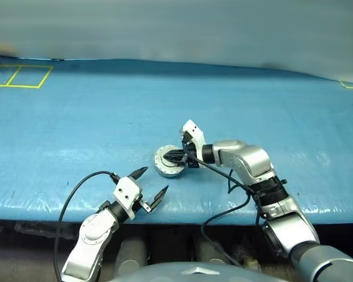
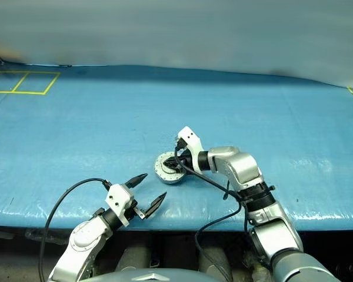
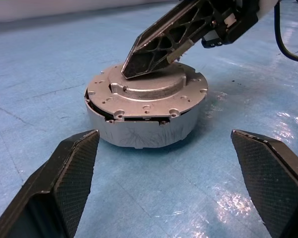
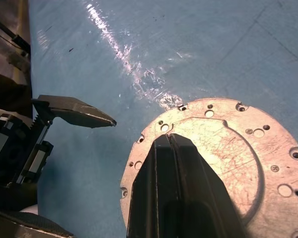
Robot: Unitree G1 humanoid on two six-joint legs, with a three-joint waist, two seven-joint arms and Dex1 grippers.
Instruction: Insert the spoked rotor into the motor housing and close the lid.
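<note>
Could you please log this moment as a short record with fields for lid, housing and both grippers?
lid: on the motor housing, outer face up, not quite flush, a gap at one edge
right gripper: shut, tip on the lid's raised centre
left gripper: open, short of the housing, holding nothing
surface: blue table cover

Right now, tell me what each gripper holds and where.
Nothing is held. The left gripper is open and empty; the right gripper is shut, its tip resting on the lid.
</note>
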